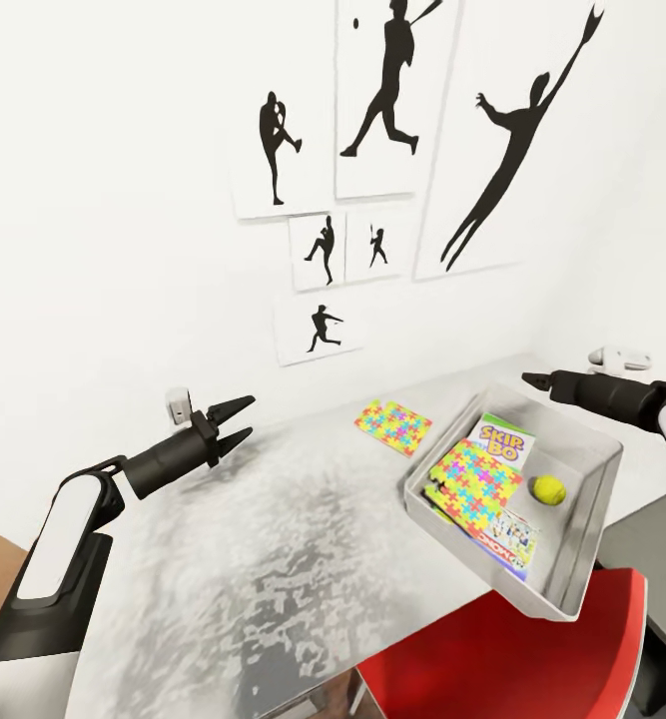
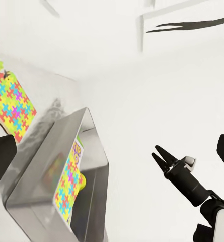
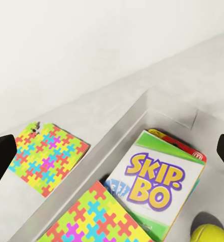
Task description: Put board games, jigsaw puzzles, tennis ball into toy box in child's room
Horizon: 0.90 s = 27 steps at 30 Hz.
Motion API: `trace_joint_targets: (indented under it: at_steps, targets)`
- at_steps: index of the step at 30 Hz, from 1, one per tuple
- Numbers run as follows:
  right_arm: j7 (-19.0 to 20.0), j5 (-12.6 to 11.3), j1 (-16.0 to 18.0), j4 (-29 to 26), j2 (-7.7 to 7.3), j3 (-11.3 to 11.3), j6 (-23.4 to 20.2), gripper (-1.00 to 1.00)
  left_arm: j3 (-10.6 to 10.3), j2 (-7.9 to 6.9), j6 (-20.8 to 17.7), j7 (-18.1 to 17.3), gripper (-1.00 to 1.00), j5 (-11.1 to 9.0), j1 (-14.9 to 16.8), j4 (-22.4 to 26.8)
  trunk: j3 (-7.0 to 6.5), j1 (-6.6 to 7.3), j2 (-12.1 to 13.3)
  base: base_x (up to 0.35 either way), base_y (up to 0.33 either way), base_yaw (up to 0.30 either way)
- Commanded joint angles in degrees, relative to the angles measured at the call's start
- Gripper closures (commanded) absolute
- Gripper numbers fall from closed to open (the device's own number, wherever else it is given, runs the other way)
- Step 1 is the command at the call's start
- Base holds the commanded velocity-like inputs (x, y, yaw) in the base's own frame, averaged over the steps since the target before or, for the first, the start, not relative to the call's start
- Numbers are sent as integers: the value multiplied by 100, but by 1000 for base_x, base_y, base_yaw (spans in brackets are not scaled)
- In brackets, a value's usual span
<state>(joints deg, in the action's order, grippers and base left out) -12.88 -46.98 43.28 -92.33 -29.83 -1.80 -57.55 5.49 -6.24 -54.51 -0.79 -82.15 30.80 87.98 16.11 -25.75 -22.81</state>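
Observation:
The toy box (image 1: 587,529) sits at the right end of the table (image 1: 273,559), overhanging its front edge. Inside lie the Skip-Bo board game (image 1: 505,442), a jigsaw puzzle (image 1: 475,477) on top of it, a white Monopoly box (image 1: 509,541) and the tennis ball (image 1: 547,489). The other jigsaw puzzle (image 1: 392,426) lies flat on the table left of the box. My left gripper (image 1: 241,419) hovers open over the table's left part, empty. My right gripper (image 1: 532,379) hangs above the box's far rim, its fingers (image 3: 1,156) wide apart over Skip-Bo (image 3: 152,184). The bed is out of view.
A red-seated chair (image 1: 512,659) stands under the table's front edge, below the box. A lower dark grey cabinet top (image 1: 662,559) lies at the right. The white wall with black baseball silhouette pictures (image 1: 392,90) runs right behind the table.

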Motion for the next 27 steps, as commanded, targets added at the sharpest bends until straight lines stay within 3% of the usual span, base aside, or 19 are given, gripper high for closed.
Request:
trace_joint_targets:
  at_steps: [1, 27]
  targets:
    - [-57, -59, 6, -4, 5, 1, -19, -100, 6, 0, -26, -8, -100, 6, 5, 1, 10, -3, -11, 7, 0, 39]
    - [-65, -50, 5, -4, 47, 21, -180, -100, -14, 0, -25, -3, -100, 6, 5, 0, -156, -3, -11, 2, 0, 107]
